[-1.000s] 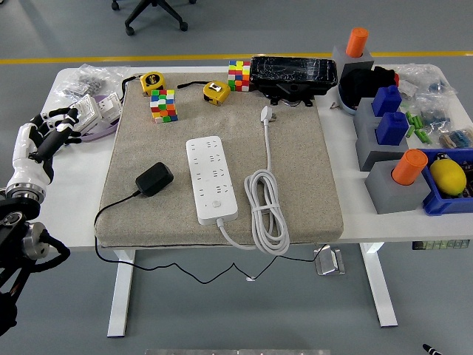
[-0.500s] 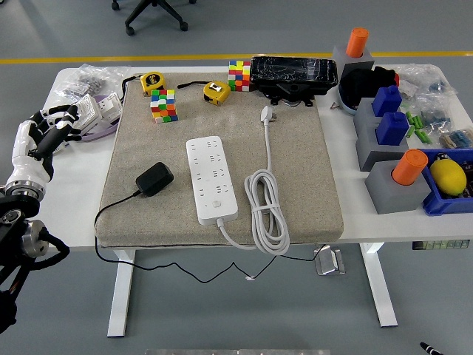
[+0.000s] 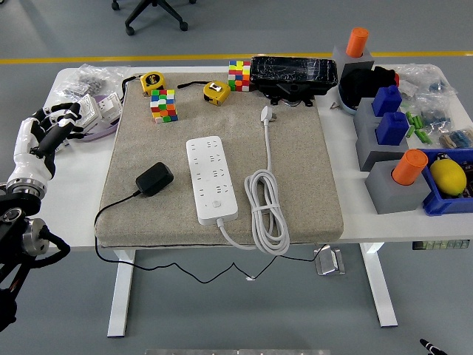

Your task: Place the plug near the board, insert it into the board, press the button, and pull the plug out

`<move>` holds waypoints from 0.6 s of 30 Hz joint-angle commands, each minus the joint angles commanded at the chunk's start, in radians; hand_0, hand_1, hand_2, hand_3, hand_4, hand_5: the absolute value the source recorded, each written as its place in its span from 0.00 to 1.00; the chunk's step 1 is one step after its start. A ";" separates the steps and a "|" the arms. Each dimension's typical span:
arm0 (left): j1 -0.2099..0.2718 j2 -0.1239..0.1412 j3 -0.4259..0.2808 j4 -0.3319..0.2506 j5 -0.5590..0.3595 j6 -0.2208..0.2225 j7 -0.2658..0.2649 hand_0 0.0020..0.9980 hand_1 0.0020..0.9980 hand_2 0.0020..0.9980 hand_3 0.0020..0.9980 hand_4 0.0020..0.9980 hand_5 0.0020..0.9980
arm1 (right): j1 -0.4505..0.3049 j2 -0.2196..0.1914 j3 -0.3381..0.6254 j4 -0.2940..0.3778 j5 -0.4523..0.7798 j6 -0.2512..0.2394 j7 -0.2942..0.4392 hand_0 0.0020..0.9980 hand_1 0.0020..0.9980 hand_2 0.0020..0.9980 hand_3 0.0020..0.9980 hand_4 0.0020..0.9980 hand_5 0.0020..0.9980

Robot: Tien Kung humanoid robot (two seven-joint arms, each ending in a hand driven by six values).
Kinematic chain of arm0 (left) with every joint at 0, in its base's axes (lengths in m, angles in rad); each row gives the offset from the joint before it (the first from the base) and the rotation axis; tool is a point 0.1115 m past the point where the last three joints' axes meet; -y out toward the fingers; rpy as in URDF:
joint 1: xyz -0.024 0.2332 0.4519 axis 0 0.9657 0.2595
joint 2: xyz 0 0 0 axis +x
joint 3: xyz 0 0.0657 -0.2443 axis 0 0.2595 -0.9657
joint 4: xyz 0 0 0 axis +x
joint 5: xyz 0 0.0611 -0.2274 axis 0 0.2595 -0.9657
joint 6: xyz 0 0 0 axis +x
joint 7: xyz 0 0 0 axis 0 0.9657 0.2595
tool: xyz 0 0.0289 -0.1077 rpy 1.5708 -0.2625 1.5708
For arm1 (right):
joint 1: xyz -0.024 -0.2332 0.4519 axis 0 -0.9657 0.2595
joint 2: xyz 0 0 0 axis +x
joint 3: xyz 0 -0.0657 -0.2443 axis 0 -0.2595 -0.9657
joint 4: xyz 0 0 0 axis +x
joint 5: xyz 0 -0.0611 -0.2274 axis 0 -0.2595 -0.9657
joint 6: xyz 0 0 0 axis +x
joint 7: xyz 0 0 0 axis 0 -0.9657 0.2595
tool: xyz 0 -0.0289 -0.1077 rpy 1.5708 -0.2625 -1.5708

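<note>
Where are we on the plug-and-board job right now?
The black plug lies on the mat left of the white board, close but not inserted; every socket shows bare. That fits either before insertion or after pulling out. The left hand hovers off the mat's left edge, fingers relaxed, holding nothing. The right arm is out of view but for a fingertip.

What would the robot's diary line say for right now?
left hand: open, over table's left edge | black plug: on mat, left of power strip, unplugged | right hand: only a fingertip in view
</note>
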State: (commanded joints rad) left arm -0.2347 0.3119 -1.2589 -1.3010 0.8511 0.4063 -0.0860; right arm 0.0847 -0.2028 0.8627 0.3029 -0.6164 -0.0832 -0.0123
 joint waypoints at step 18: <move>-0.010 0.012 0.016 -0.007 -0.004 0.000 -0.001 0.35 0.38 0.48 0.53 0.77 0.32 | 0.009 -0.005 -0.019 0.000 0.004 0.002 -0.001 0.60 0.64 0.65 0.55 0.95 0.50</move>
State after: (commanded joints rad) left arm -0.2447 0.3237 -1.2429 -1.3076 0.8466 0.4064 -0.0875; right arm 0.0932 -0.2082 0.8438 0.3028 -0.6124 -0.0810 -0.0134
